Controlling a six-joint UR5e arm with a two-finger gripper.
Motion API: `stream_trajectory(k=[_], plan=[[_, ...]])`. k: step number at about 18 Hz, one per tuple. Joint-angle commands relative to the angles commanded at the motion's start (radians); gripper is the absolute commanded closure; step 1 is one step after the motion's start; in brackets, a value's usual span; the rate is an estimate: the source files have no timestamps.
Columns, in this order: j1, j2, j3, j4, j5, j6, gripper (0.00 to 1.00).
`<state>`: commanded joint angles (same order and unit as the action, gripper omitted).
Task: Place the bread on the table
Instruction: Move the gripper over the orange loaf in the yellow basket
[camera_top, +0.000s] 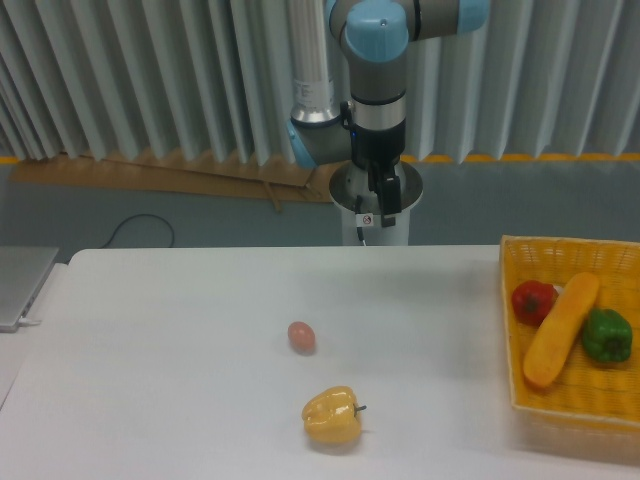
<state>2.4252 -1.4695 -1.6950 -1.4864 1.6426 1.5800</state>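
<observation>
The bread (561, 329) is a long orange-yellow loaf lying slantwise in the yellow woven basket (571, 406) at the right edge of the white table (180, 380). It rests between a red pepper (533, 301) and a green pepper (607, 335). My gripper (385, 208) hangs from the arm above the table's far edge, well to the left of the basket and far from the bread. It is seen edge-on as one dark bar with nothing in it, so the gap between its fingers does not show.
A small brown egg (301, 337) and a yellow bell pepper (332, 417) lie on the table near its middle. The robot's base pedestal (377, 215) stands behind the far edge. A grey laptop (20, 282) sits at the left.
</observation>
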Motion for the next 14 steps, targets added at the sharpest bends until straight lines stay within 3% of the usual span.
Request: stream_trajectory(k=[4, 11, 14], plan=[[0.073, -0.012, 0.005, 0.000, 0.008, 0.020, 0.00], [0.210, -0.070, 0.034, 0.002, -0.009, 0.178, 0.00], [0.218, -0.089, 0.051, 0.002, -0.014, 0.198, 0.00]])
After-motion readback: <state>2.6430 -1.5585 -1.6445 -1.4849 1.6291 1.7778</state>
